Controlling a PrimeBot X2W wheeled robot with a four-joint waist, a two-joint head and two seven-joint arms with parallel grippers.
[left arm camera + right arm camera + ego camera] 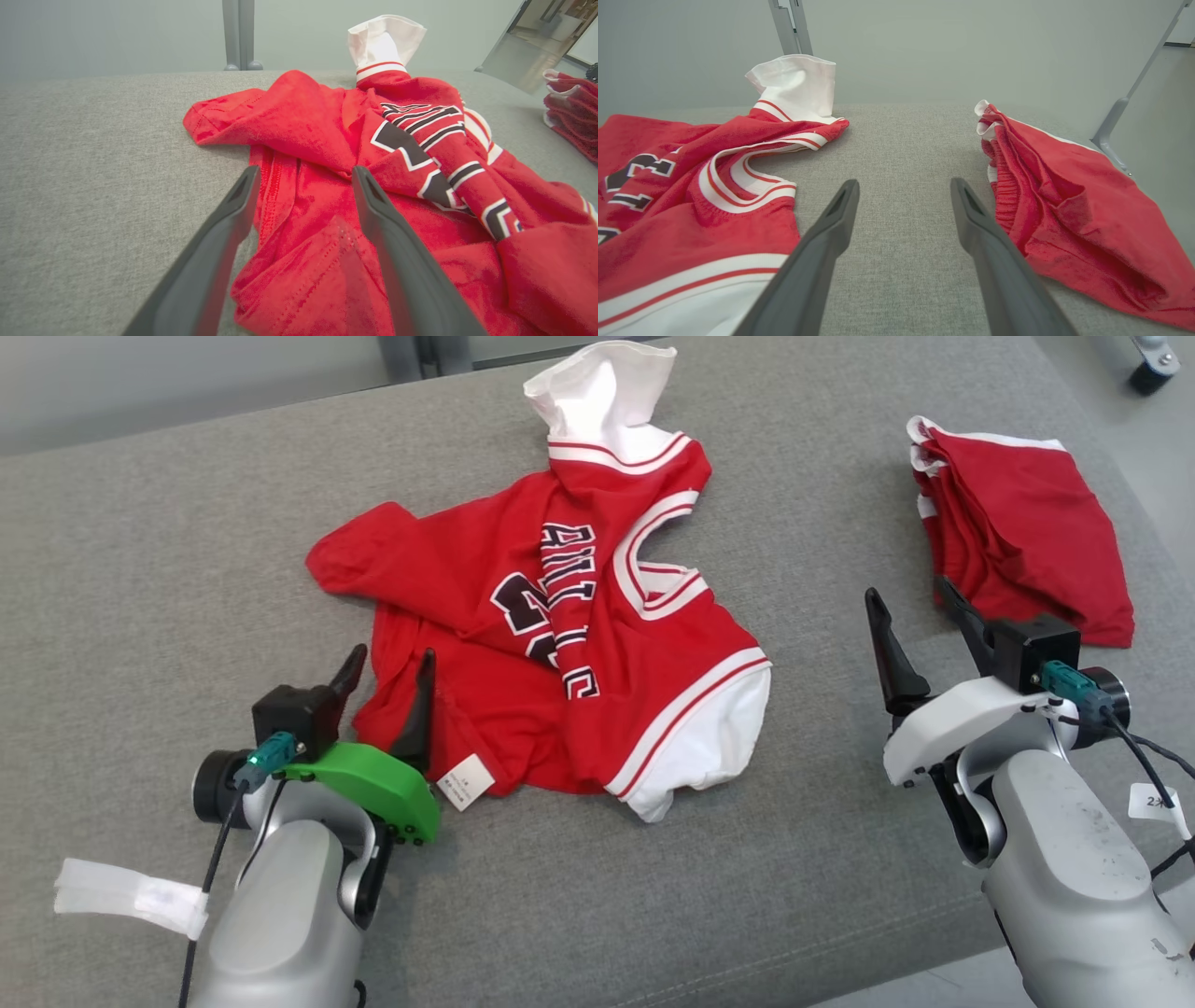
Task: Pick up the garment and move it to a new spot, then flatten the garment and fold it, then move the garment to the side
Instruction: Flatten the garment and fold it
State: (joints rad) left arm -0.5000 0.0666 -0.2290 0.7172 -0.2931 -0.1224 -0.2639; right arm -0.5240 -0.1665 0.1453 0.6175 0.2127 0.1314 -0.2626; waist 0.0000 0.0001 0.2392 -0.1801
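Two claws stand spread, gripping nothing. The left claw (394, 658) sits at the near left edge of the crumpled red jersey (560, 644), one finger over the cloth and the other over the bare grey counter (140, 569). The right claw (907, 593) is over bare counter, between the jersey and a second red garment (1018, 551) bunched at the far right. The jersey lies mid-counter, with a white end sticking up at the back.

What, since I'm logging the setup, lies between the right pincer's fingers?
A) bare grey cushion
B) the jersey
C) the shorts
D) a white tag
A: the right wrist view shows the open right pincer over bare cushion, with the jersey off to one side and the shorts to the other.
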